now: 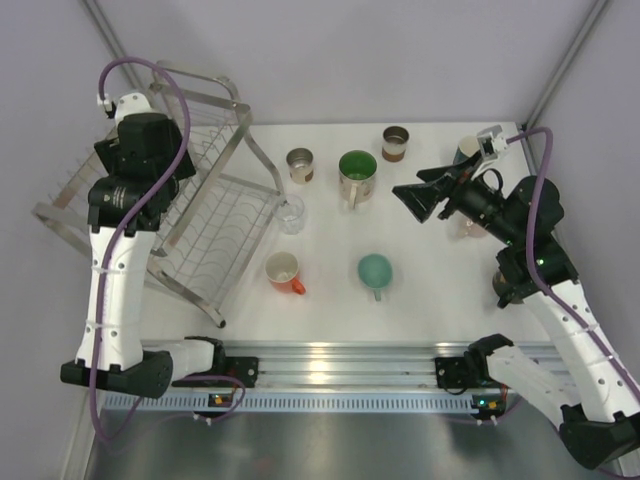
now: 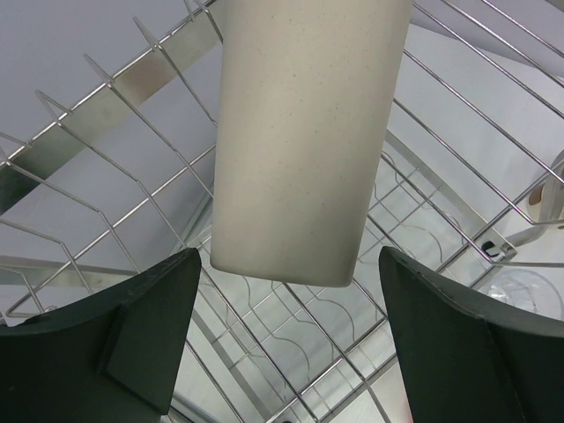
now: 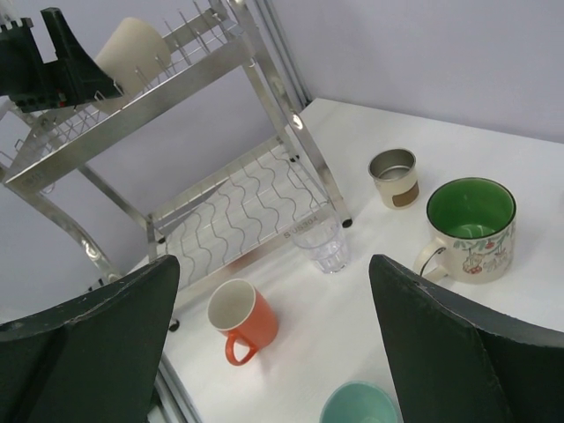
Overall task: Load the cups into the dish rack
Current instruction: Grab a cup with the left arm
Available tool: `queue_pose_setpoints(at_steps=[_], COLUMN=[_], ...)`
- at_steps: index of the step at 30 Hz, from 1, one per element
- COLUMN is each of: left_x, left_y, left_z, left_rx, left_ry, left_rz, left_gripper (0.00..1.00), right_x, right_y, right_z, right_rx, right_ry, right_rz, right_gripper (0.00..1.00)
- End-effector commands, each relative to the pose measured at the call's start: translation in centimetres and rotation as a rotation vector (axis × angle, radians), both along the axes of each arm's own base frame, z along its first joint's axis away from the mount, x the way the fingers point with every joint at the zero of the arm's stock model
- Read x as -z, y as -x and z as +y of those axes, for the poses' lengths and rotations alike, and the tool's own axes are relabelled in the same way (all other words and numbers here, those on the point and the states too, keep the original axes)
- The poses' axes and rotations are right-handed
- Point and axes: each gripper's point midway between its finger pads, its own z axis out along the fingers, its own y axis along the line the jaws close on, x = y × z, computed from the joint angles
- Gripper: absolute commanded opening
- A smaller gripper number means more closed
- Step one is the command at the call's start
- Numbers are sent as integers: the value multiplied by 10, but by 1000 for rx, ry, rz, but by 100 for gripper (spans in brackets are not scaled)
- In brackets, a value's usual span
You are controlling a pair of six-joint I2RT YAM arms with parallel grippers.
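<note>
Watching the feeds, I have my left gripper (image 2: 289, 256) up at the top tier of the silver wire dish rack (image 3: 132, 119). Its jaws are spread either side of a tall speckled beige cup (image 2: 300, 132), with a gap on both sides. That cup leans among the upper tier's tines. My right gripper (image 3: 273, 269) hovers above the white table (image 1: 440, 290), jaws spread wide with nothing between them. On the table I count 6 cups in plain view:

- a small steel cup (image 1: 300, 164)
- a white mug with a green inside (image 1: 357, 170)
- a brown-banded cup (image 1: 396, 143)
- a clear glass (image 1: 290, 213) just beside the rack's lower tier
- an orange mug with a white inside (image 1: 284, 272)
- a teal cup (image 1: 375, 270)
</note>
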Motion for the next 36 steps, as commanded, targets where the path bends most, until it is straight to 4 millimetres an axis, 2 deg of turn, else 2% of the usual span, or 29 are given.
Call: queue_pose_setpoints(at_steps=[1, 8, 14, 15, 17, 22, 24, 28, 29, 30, 35, 36], left_x=[-16, -9, -13, -16, -28, -55, -63, -79, -86, -91, -129, -136], left_y=[-25, -39, -42, -40, -34, -24, -21, -15, -13, -11, 6, 10], left_z=[-6, -4, -8, -8, -9, -20, -24, -32, -39, -43, -83, -99], left_rx=[38, 56, 82, 90, 95, 157, 181, 229, 267, 294, 539, 626], left_ry=[2, -7, -4, -1, 6, 51, 63, 88, 101, 106, 158, 181], left_rz=[-99, -80, -81, -90, -121, -193, -218, -266, -286, -298, -404, -421], left_gripper=[88, 87, 77, 73, 65, 32, 26, 14, 5, 0, 0, 0], right_x=[-7, -4, -1, -2, -1, -3, -5, -24, -29, -32, -60, -63], right_y=[5, 4, 2, 2, 1, 0, -1, 0, 1, 1, 2, 2], right_z=[-5, -11, -12, -12, -11, -7, -7, -6, -5, -4, -5, -5], right_rx=[22, 55, 67, 64, 64, 47, 45, 41, 35, 32, 25, 21], right_ry=[14, 41, 44, 42, 38, 24, 19, -10, -17, -18, 25, 38], right_rz=[-47, -56, -51, -55, -49, -49, -43, -70, -78, -85, -194, -204], right_gripper=[89, 90, 89, 89, 90, 89, 89, 89, 90, 90, 89, 89])
